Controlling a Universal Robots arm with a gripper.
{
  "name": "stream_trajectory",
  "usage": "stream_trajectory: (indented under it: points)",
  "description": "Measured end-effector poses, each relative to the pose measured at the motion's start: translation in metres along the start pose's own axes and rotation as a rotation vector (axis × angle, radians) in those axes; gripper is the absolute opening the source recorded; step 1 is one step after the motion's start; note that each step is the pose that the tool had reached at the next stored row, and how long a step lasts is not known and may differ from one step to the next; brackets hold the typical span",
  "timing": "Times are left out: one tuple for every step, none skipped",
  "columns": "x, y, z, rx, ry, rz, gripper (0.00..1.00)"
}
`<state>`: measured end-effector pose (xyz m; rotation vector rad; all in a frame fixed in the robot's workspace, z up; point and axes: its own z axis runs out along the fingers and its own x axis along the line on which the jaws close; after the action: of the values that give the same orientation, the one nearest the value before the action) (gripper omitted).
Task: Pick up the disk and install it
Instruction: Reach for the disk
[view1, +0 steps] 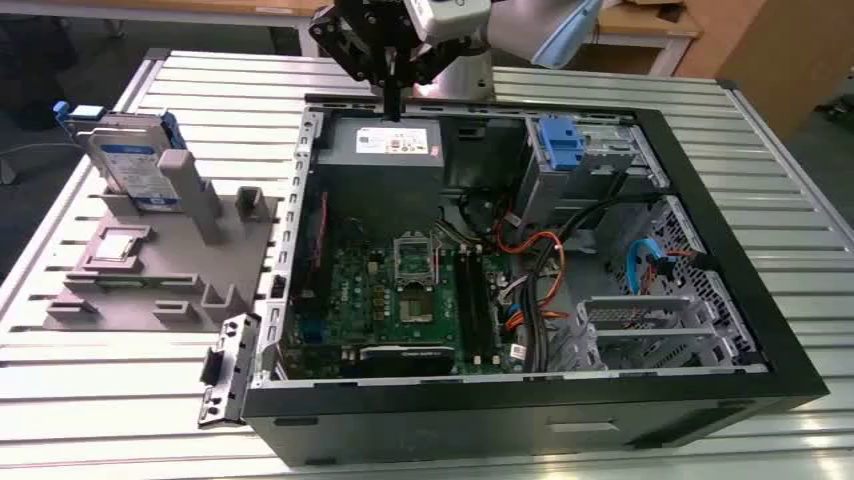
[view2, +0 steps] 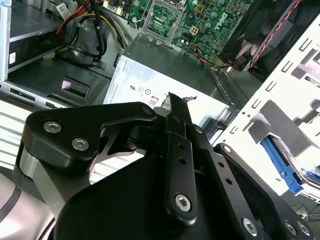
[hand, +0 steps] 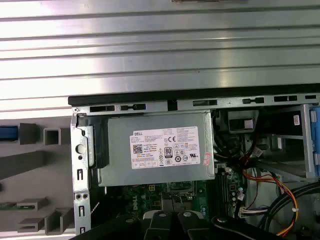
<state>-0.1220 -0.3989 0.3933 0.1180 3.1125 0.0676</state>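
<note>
The disk (view1: 134, 160) stands upright in the grey holder (view1: 160, 270) on the exterior view's left, outside the computer case; its silver body carries a white-and-blue label inside a blue carrier. My gripper (view1: 396, 110) hangs well to the disk's right, over the back wall of the open case (view1: 534, 400) and just above the grey power-supply box (view1: 387, 140). Its fingers are shut together with nothing between them, which the second wrist view confirms at the gripper (view2: 175, 100). The first wrist view looks straight down on the power-supply box (hand: 155, 147).
Inside the case lie the green motherboard (view1: 400, 300), bundled cables (view1: 534, 260) and a metal drive cage (view1: 654, 325). A bare blue bracket (view1: 561, 140) sits in the bay at the back right. The ribbed metal table (view1: 134, 420) surrounds the case.
</note>
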Motion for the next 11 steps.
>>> stream_trajectory:
  points:
    - [0.0000,0.0000,0.0000,0.0000,-0.0001,0.000,0.10]
    - [0.0000,0.0000,0.0000,0.0000,0.0000,0.000,0.10]
    - [0.0000,0.0000,0.0000,0.0000,0.0000,0.000,0.10]
    - [0.0000,0.0000,0.0000,0.0000,0.0000,0.000,0.10]
    - [0.0000,0.0000,0.0000,0.0000,0.0000,0.000,0.10]
    - [0.0000,0.0000,0.0000,0.0000,0.0000,0.000,0.10]
    - [0.0000,0.0000,0.0000,0.0000,0.0000,0.000,0.10]
    - [0.0000,0.0000,0.0000,0.0000,-0.0001,0.000,0.10]
    - [0.0000,0.0000,0.0000,0.0000,0.0000,0.000,0.10]
    - [0.0001,0.0000,0.0000,0.0000,-0.0001,0.000,0.10]
    - [0.0005,0.0000,0.0001,-0.0001,-0.0002,0.000,0.10]
